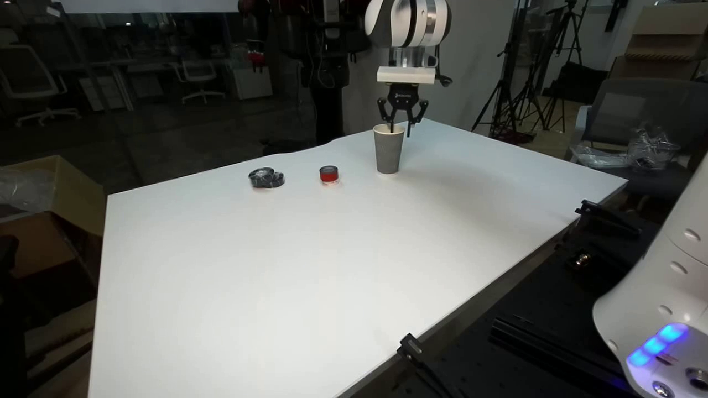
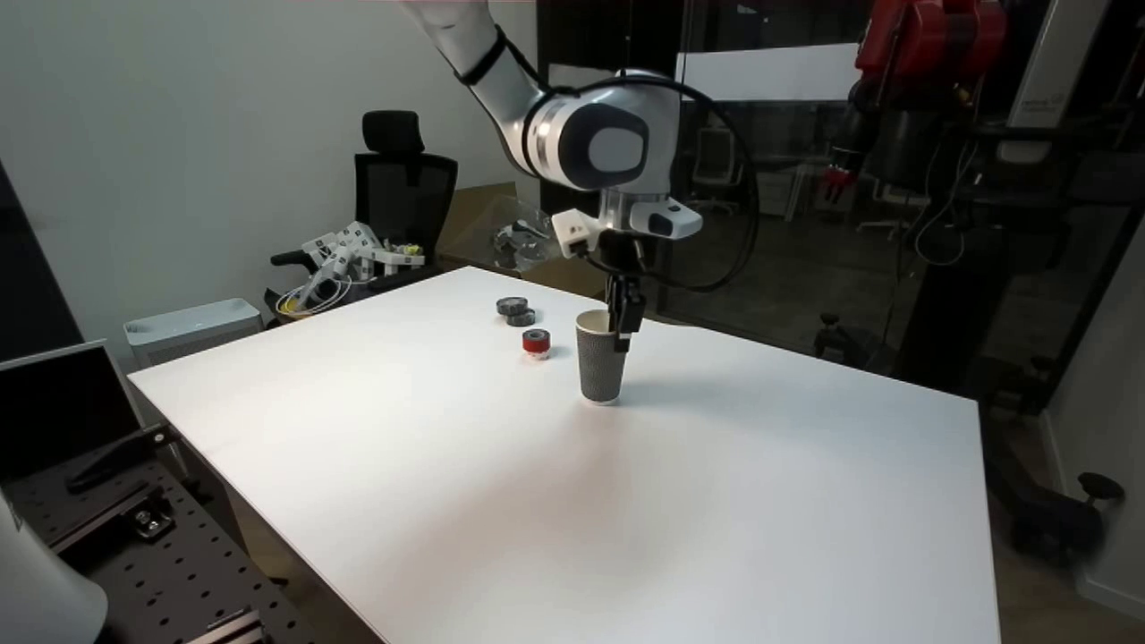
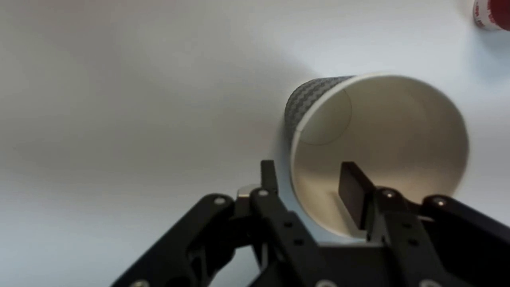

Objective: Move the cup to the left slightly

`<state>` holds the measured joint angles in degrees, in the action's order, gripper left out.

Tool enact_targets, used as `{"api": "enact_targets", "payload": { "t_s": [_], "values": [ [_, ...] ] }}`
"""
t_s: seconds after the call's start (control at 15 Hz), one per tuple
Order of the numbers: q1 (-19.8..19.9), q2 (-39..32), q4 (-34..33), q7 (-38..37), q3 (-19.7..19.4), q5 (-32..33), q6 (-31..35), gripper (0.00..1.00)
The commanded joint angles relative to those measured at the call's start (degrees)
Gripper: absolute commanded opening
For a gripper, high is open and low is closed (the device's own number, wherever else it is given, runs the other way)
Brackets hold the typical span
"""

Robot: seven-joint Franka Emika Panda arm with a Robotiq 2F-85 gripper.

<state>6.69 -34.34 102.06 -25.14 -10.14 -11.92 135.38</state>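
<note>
Black and hinged, the tool [image 1: 400, 132] points down over one side of the cup [image 1: 388, 152], its jaws parted by a modest gap with the cup's wall standing between them. In the wrist view, one finger [image 3: 356, 195] dips inside the mouth and its mate stands outside, a sliver of bench [image 2: 760, 537] showing between that outer one and the paper; whether the inner one brushes the wall, I can't tell. The cup stands upright on the bench, near the red cylinder [image 2: 537, 342] and farther from the dark round pieces [image 2: 514, 310].

I'd expect it to weigh next to nothing: only bare pale lining shows inside. The thin wall will likely buckle under a hard squeeze, and a narrow foot below a wide mouth could tip if shoved up high. Best, I'd say, to pinch softly over the pale lip, which looks the stiffest part, then ease it a touch left. The grey sleeve's fine zigzag ribbing ought to give some grip; the smooth lining seems slicker. Around it, the bench is flat and white, the red cylinder squat with a darker top, the dark round pieces glinting as if wrapped in plastic.
</note>
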Motion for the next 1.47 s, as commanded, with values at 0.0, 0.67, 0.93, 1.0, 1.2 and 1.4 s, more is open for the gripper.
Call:
{"api": "enact_targets", "payload": {
  "t_s": [0.0,0.67,0.93,1.0,1.2,1.4],
  "values": [
    [0.0,-0.4,-0.3,-0.6,-0.1,0.0,-0.2,0.17],
    [-1.5,0.4,1.5,-1.3,-0.5,1.3,1.1,0.01],
    [-4.4,1.5,4.0,-2.8,-1.3,4.6,3.6,0.01],
    [-5.4,1.8,4.9,-3.3,-1.6,5.6,4.7,0.01],
    [-7.8,3.5,8.1,-4.5,-1.7,7.5,7.5,0.01],
    [-9.9,6.2,12.6,-5.8,-1.2,7.7,10.0,0.01]
  ]
}}
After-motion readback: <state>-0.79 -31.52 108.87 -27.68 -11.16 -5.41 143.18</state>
